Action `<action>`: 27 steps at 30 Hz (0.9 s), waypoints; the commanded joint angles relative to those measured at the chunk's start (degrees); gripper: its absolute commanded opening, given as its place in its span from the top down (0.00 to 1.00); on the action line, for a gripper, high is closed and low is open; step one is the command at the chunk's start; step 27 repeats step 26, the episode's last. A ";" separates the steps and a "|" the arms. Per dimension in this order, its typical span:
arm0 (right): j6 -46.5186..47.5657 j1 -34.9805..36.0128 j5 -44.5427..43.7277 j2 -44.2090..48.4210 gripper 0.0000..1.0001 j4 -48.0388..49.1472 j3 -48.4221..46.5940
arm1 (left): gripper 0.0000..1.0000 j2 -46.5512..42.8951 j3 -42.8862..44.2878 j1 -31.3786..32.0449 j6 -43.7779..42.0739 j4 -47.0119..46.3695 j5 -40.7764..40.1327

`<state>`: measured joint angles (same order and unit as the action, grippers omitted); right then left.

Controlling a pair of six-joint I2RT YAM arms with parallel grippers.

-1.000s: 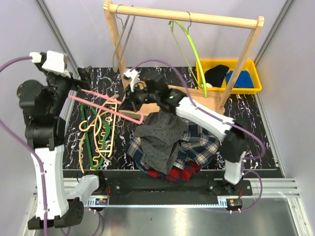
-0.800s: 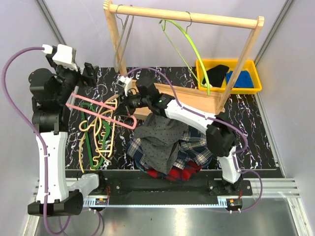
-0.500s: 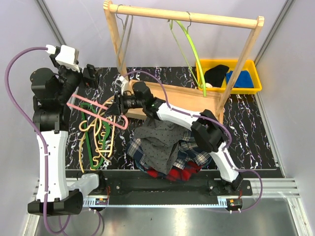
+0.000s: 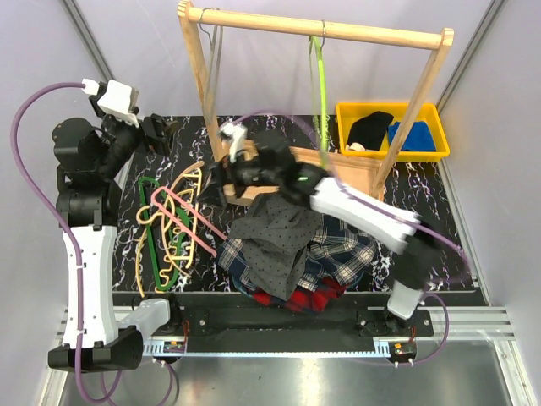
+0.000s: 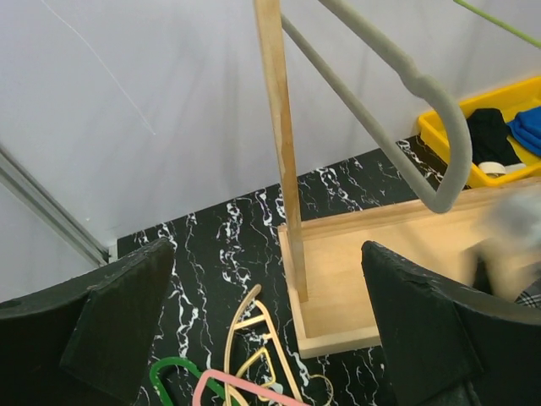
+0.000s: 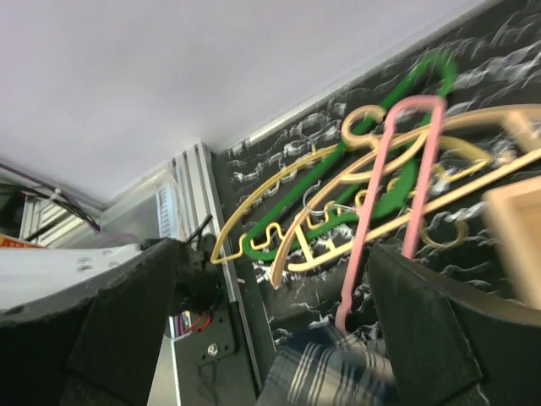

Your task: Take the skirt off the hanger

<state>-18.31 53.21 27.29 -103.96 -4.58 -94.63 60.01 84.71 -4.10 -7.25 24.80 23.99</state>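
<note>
Pink hanger [image 4: 190, 218] has dropped onto the hanger heap [image 4: 167, 247] on the surface [image 4: 423, 190]; left pincer [image 4: 161, 134] and right pincer [image 4: 218, 184] gape, released. The grey skirt [image 4: 275, 237] looks freed.

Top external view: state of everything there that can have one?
left gripper, fingers apart, empty
right gripper, fingers apart, empty
pink hanger, bare, lying across hanger pile
skirt, off the hanger, atop clothes pile
green hanger, bare, hanging on rail
grey hanger, bare, hanging on rail
yellow bin, holding cloths
</note>
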 commanded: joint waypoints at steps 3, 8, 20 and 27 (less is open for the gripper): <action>11.54 0.32 -21.54 31.67 0.00 -25.27 -3.80 | 0.01 -2.17 -3.23 -0.38 -1.54 1.83 0.10; 2.94 0.32 -50.54 41.46 0.00 -50.93 -6.53 | 0.01 -2.44 -5.78 -0.47 1.88 5.52 -3.86; -11.41 0.31 -69.21 42.70 0.00 -70.48 -11.45 | 0.01 -0.69 -3.15 -0.47 3.64 15.63 -13.33; -7.02 0.31 -67.11 39.72 0.00 -67.32 -13.39 | 0.01 0.90 -2.70 -0.38 4.17 19.68 -26.51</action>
